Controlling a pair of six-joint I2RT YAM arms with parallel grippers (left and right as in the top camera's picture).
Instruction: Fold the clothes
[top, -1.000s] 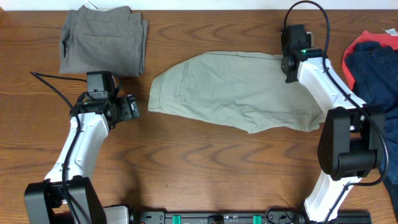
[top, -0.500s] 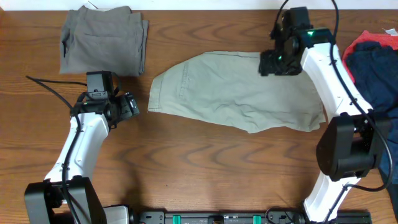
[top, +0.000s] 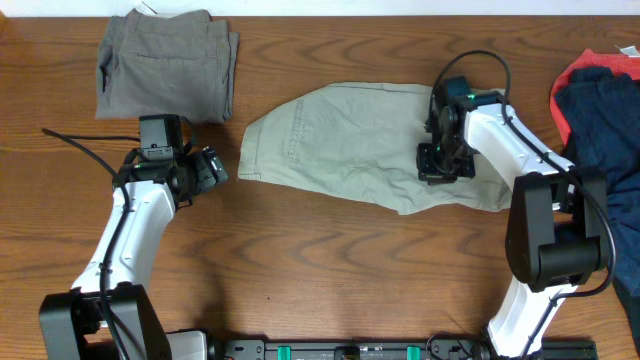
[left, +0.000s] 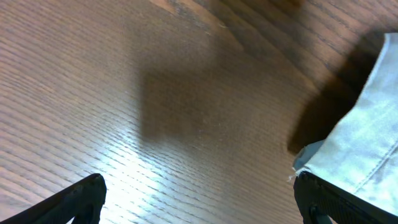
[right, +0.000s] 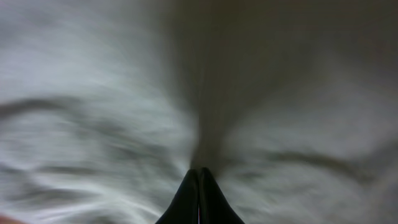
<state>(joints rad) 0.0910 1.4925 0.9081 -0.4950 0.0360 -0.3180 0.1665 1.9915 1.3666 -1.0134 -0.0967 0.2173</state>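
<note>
Khaki trousers (top: 340, 140) spread flat; grey-olive trousers (top: 165, 65) folded.

No lettering to read on your table

You will find no word, number, brand or sign legible on the khaki trousers (top: 350, 140) spread at the centre, on the folded grey-olive trousers (top: 165, 65) at the far left, or on the navy garment (top: 600, 110) and red garment (top: 590, 62) at the right edge. A small pale tag (top: 146, 9) shows at the far edge of the folded pair, but it is too small to make out. Both wrist views give you only wood grain and blurred cloth.
</note>
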